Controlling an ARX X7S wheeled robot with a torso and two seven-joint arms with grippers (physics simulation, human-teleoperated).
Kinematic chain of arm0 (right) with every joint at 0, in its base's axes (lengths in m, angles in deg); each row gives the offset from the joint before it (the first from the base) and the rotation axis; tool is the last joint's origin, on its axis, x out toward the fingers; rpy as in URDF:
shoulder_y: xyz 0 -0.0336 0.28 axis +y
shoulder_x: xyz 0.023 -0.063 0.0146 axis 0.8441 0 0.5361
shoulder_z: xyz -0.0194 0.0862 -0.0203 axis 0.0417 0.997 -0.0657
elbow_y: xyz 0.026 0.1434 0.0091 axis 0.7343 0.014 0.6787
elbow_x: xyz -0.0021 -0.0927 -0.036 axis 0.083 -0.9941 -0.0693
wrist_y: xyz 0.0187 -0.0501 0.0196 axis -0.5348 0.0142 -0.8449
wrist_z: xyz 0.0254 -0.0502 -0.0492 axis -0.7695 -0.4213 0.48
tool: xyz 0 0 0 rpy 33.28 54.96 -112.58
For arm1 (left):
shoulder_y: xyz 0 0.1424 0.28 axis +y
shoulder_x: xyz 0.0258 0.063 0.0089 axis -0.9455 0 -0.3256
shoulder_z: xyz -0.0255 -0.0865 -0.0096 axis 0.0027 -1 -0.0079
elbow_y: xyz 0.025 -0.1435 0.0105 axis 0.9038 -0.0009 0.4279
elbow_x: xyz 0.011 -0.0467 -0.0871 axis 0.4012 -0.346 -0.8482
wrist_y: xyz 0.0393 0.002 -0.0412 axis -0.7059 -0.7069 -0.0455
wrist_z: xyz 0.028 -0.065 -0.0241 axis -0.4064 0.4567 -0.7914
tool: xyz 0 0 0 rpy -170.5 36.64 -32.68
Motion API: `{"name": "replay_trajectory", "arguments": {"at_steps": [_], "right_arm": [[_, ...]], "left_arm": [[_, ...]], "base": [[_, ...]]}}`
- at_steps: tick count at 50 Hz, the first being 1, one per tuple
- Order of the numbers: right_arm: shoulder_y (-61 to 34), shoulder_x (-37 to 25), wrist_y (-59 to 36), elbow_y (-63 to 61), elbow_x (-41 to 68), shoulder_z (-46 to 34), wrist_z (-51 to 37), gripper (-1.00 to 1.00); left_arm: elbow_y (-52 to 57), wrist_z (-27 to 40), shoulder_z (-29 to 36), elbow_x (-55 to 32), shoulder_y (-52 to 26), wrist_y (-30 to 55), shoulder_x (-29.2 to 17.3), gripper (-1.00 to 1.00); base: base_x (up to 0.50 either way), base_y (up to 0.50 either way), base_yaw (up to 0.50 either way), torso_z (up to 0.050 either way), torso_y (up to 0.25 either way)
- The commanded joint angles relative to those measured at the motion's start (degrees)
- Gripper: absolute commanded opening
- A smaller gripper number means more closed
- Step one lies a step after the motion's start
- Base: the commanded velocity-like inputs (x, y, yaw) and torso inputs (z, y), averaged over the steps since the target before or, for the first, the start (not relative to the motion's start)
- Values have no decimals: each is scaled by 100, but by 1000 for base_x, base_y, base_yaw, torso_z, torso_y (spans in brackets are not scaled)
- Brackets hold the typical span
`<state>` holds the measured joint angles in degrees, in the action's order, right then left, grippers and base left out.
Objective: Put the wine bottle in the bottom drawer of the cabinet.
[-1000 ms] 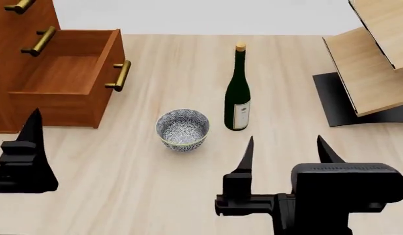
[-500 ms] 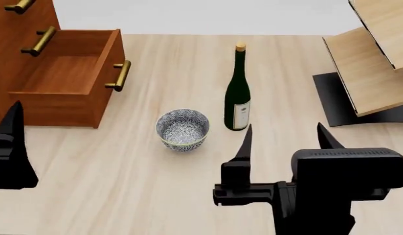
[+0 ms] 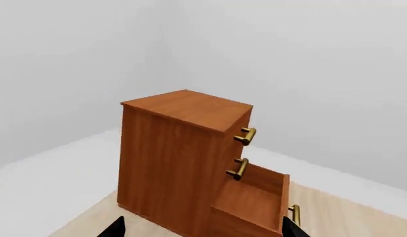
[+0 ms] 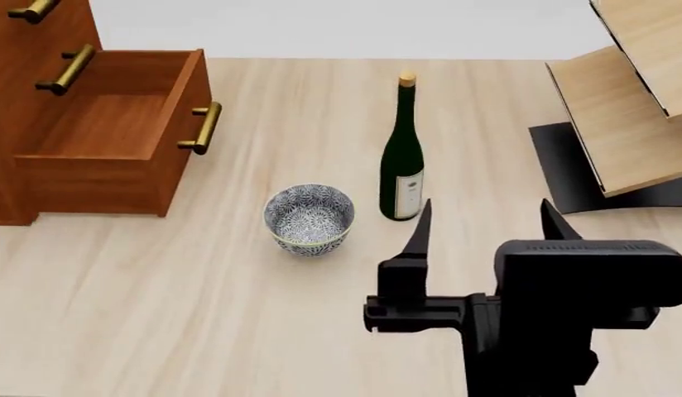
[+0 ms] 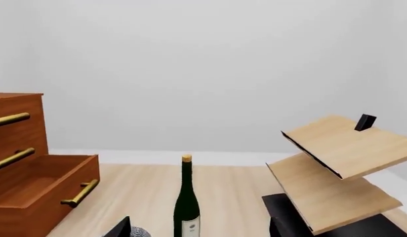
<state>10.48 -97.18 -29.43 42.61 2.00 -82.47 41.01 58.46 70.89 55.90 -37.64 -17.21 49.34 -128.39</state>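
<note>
wine bottle [image 4: 402, 157] of dark green glass, slim and long-necked with tan cork and white label, stands upright on the pale wood-grain bench [image 4: 208, 314], just beside a blue-patterned bowl [image 4: 308, 218]. right claw [image 4: 485, 223] is released, near it. bottom drawer [image 4: 109, 132], reddish-brown with brass bar handle, stands pulled out of the cabinet [image 3: 183, 158]. left claw's [image 3: 203, 232] tips sit apart.

Light was bright, even and flat; the cabinet [image 4: 54, 124] cast almost no shadow, and every render stayed sharp, glare-free.
</note>
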Motion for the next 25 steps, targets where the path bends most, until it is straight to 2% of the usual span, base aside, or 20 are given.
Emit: {"name": "replay_trajectory", "arguments": {"at_steps": [1, 4, 10, 12, 13, 14, 18, 20, 25], "right_arm": [[13, -59, 133, 108, 24, 133, -26, 100], [37, -76, 177, 130, 17, 98, -14, 100], [5, -106, 188, 163, 16, 40, 1, 100], [1, -115, 190, 162, 13, 22, -4, 100], [5, -125, 202, 160, -9, 2, -16, 100], [17, -123, 197, 146, 4, 8, -18, 100], [48, -134, 196, 133, 3, 5, -45, 100], [52, -146, 164, 95, 16, 4, -53, 100], [64, -198, 118, -11, 7, -28, -86, 100]], "left_arm": [[-510, -423, -1275, 727, 344, -344, -482, 100], [-700, -236, -1723, 682, 405, -422, -469, 100], [-769, -122, -2496, 1189, 543, -823, -348, 100], [-823, -62, -2744, 1011, 479, -881, -295, 100], [-832, -118, -2800, 1058, 468, -948, -281, 100], [-705, -276, -2910, 1503, 559, -1199, -251, 100], [-790, -224, -3056, 1690, 560, -1317, -232, 100], [-880, -143, -3258, 1402, 390, -1382, -105, 100], [-935, -508, -3641, 1160, 257, -1721, 206, 100]], "base": [[0, 0, 0, 0, 0], [0, 0, 0, 0, 0], [0, 0, 0, 0, 0], [0, 0, 0, 0, 0], [0, 0, 0, 0, 0], [0, 0, 0, 0, 0], [0, 0, 0, 0, 0], [0, 0, 0, 0, 0], [0, 0, 0, 0, 0]]}}
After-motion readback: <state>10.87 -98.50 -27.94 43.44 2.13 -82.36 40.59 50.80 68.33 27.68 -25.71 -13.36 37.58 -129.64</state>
